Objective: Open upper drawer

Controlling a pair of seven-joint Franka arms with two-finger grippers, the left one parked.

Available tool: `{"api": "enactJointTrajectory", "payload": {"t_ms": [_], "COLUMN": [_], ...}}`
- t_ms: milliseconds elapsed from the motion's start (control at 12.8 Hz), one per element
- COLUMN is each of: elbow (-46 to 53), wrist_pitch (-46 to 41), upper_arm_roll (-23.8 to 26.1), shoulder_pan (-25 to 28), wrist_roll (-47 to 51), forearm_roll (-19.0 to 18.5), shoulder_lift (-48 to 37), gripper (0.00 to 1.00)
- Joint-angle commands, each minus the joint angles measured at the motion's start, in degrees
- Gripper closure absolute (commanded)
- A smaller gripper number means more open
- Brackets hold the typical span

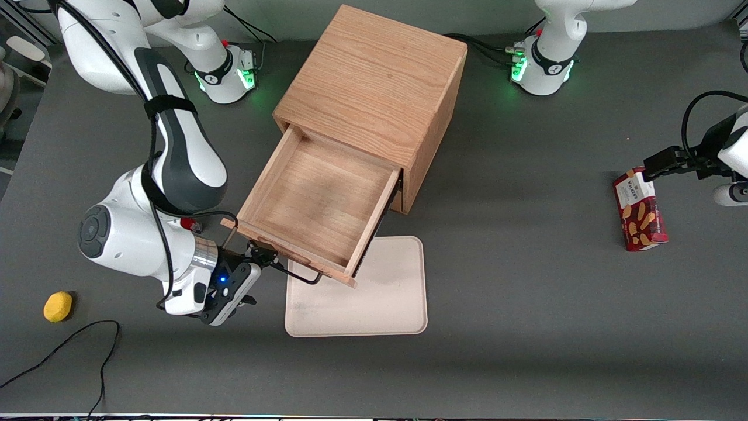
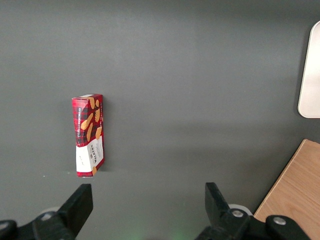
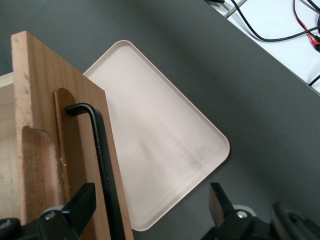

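The upper drawer point(image 1: 318, 211) stands pulled well out of the cabinet point(image 1: 374, 88), its bare wooden inside open to view, its front hanging over the cream tray point(image 1: 374, 304) on the table point(image 1: 526, 292). The gripper point(image 1: 264, 257) sits at the drawer's front, at the thin black handle point(image 3: 102, 155), with its fingers point(image 3: 80, 205) apart and the bar between them, not clamped. A yellow ball point(image 1: 58, 306) lies near the working arm's end; a red snack box point(image 1: 640, 209) lies toward the parked arm's end
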Motion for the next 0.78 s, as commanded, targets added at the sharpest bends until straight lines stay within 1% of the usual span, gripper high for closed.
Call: {"api": "enactJointTrajectory", "payload": {"t_ms": [0, 78, 390, 468, 623, 701], "elbow": [3.9, 4.7, 4.7, 4.3, 4.0, 3.9], "wrist_pitch": [-3.6, -4.9, -9.2, -11.4, -15.3, -18.3], "upper_arm_roll": [0.1, 0.0, 0.1, -0.4, -4.4, -4.9], "shoulder_pan": [-0.7, -0.8, -4.2, -4.5, -3.8, -4.0], "wrist_roll": [-0.7, -0.6, -0.3, 0.5, 5.2, 9.8], "forearm_roll": [0.6, 0.6, -0.1, -0.4, -3.1, -6.0], "shoulder_lift": [0.9, 0.7, -1.3, -2.6, -4.6, -5.9], "gripper": [0.0, 0.0, 0.0, 0.0, 0.0, 0.0]}}
